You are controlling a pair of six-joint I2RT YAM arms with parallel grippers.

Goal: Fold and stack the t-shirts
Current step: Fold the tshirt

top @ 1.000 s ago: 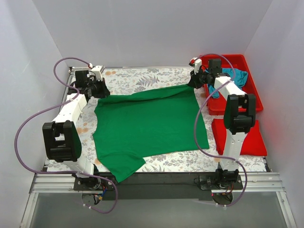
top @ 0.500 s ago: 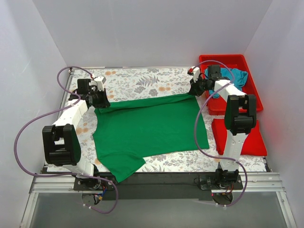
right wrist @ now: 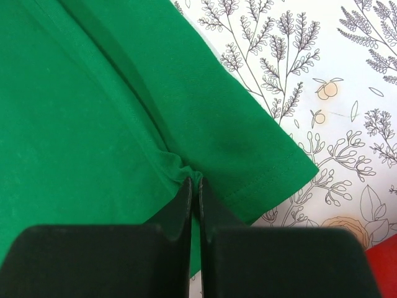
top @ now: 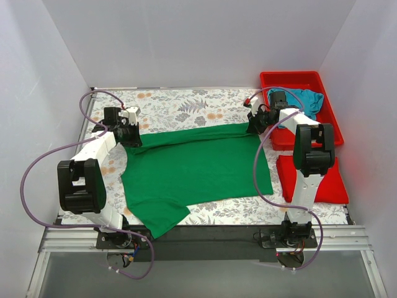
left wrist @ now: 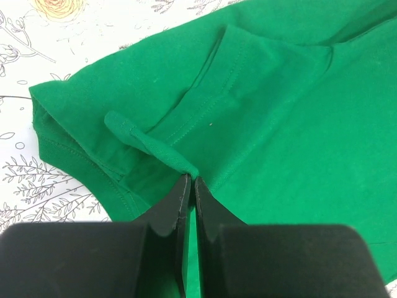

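Top external: teal t-shirt inside red tub

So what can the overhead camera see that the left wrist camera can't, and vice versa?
Only the overhead view shows the green t-shirt whole, its far edge doubled over, with the right gripper at its far right corner and the teal t-shirt in the red tub. Only the left wrist view shows the left gripper shut on a pinched ridge of green fabric, plus the hem stitching. Both show the green t-shirt, the left gripper and the floral table cover.
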